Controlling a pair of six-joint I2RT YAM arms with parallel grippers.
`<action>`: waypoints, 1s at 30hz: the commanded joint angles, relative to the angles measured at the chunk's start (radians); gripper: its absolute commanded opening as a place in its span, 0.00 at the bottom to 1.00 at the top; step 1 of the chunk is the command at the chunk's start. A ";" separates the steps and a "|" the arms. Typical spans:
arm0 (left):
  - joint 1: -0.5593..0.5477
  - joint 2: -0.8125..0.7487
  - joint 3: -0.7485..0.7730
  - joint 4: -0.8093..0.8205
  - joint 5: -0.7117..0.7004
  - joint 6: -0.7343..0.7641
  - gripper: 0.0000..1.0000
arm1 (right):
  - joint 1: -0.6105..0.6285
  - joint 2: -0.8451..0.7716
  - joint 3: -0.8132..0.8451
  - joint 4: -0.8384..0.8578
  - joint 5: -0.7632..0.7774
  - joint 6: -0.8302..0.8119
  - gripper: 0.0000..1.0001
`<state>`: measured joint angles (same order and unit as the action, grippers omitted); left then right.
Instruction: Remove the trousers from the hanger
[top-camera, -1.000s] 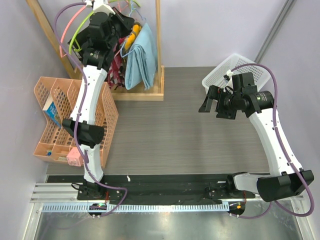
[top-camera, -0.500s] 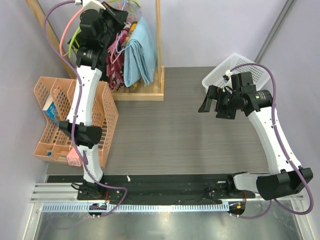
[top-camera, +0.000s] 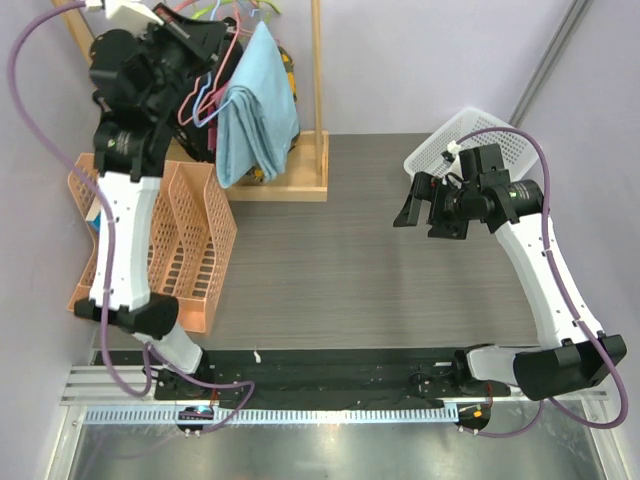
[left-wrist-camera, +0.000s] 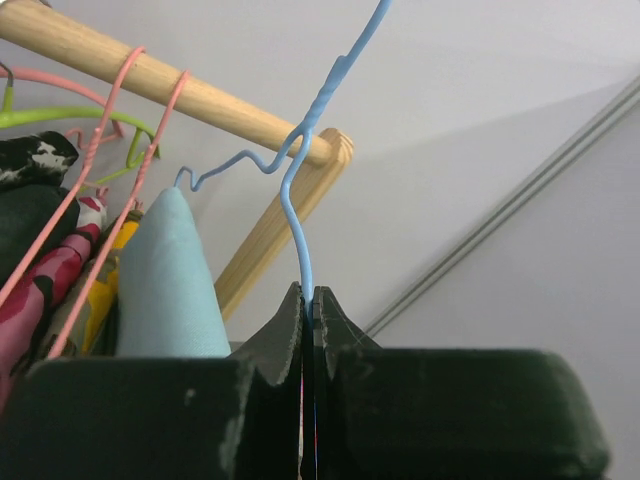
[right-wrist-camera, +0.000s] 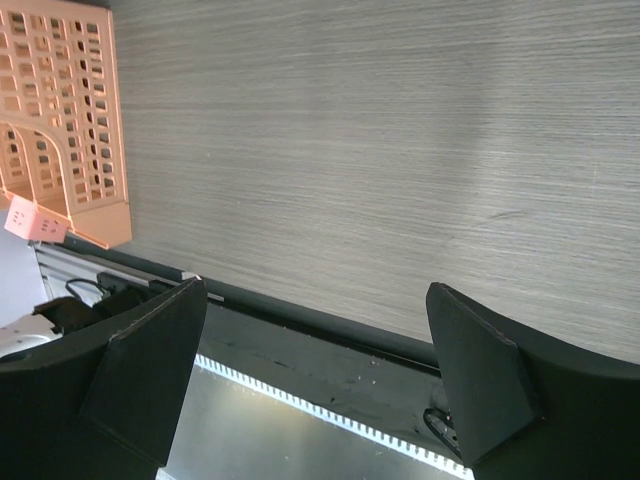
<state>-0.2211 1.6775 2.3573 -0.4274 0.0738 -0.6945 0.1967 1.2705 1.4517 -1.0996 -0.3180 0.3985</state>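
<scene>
Trousers (top-camera: 255, 110) drape the hanger (left-wrist-camera: 304, 265); peach rack (top-camera: 195, 230) holds a blue-white box (top-camera: 92, 225)

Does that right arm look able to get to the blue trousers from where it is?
Probably yes. The right gripper is open, nothing stands on the table between it and the trousers, which hang from the hanger pinched in the left gripper.

Bright even light, faint soft shadows, mostly sharp focus
</scene>
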 joint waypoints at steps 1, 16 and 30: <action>0.009 -0.200 -0.019 0.118 0.011 0.027 0.00 | 0.078 -0.011 0.079 -0.043 0.032 -0.029 0.96; 0.009 -0.507 -0.272 -0.071 0.132 -0.121 0.00 | 0.838 0.023 0.226 0.042 0.586 0.109 0.94; 0.009 -0.765 -0.648 -0.011 0.337 -0.247 0.00 | 0.816 0.332 0.869 0.127 0.439 0.450 0.89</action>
<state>-0.2138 0.9817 1.7279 -0.6655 0.3000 -0.8909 1.1282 1.5669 2.1647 -1.0328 0.2558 0.6716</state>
